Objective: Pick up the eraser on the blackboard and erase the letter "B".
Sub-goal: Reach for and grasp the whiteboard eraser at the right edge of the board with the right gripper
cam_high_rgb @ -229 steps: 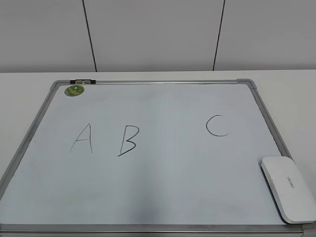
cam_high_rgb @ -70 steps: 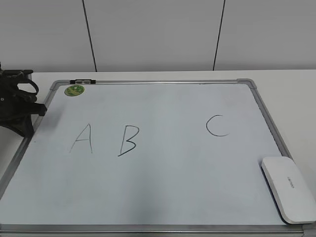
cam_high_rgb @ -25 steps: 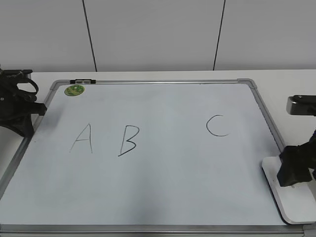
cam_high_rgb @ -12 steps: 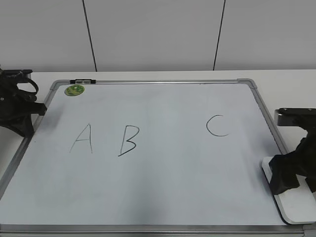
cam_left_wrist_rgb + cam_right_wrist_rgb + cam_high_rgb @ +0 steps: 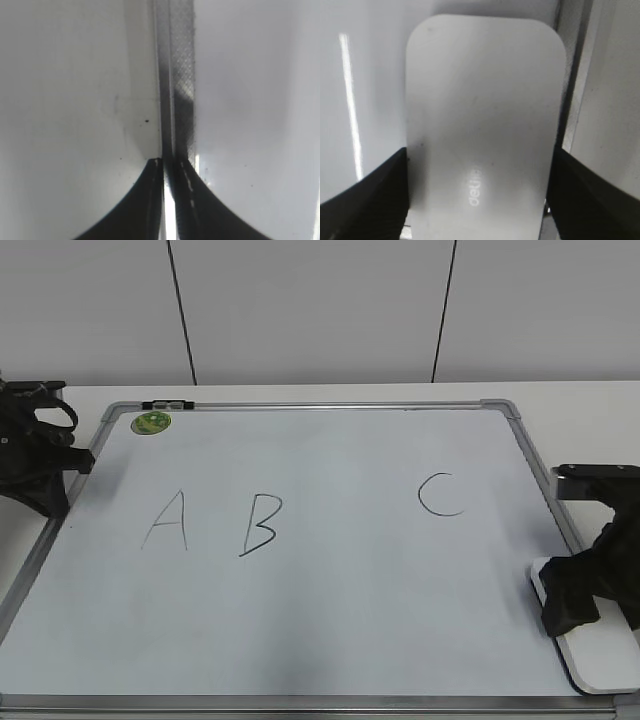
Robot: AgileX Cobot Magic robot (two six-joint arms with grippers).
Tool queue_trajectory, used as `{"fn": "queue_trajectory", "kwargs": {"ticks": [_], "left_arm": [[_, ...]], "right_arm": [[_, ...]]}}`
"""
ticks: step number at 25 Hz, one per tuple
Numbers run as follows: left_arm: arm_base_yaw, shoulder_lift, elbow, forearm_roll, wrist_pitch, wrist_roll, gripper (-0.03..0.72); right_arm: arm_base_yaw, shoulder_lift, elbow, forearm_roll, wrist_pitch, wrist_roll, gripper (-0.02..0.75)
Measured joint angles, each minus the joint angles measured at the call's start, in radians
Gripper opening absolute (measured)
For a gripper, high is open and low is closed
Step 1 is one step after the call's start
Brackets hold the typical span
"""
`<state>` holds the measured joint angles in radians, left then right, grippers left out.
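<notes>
The white eraser [image 5: 605, 655] lies on the whiteboard [image 5: 330, 450] at its front right corner. In the right wrist view the eraser [image 5: 480, 100] fills the middle, grey lettering up. My right gripper [image 5: 603, 605] is down over it, open. In the right wrist view the right gripper [image 5: 480, 200] has one black finger close against each long side. The letter "B" [image 5: 260, 523] is drawn left of the board's middle. My left gripper [image 5: 45, 495] is shut and empty at the board's left frame. In the left wrist view the left gripper [image 5: 170, 162] hangs over the frame strip [image 5: 177, 75].
A drawn "A" [image 5: 165, 520] is left of the "B" and a drawn "C" [image 5: 440, 494] is to the right. A green round sticker [image 5: 152, 422] sits at the far left corner. The board lies on a white table [image 5: 590, 405] before a white wall.
My right arm came in from the right and lowered onto the eraser, one finger on each side. The eraser has not moved, but my left gripper came down to the board's left frame.
</notes>
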<state>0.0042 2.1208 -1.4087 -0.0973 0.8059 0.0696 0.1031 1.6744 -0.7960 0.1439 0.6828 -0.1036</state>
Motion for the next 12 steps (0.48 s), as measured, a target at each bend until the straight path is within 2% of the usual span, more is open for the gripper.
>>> {"fn": "queue_trajectory", "kwargs": {"ticks": [3,7,12], "left_arm": [[0.000,0.000,0.000,0.000,-0.002,0.000,0.044],[0.000,0.000,0.000,0.000,-0.002,0.000,0.045],[0.000,0.000,0.000,0.000,-0.002,0.000,0.046]], "right_arm": [[0.000,0.011,0.000,0.002,-0.006,0.000,0.587],[0.000,0.015,0.000,0.008,-0.006,0.004,0.537],[0.000,0.015,-0.008,0.008,0.013,0.006,0.532]]}}
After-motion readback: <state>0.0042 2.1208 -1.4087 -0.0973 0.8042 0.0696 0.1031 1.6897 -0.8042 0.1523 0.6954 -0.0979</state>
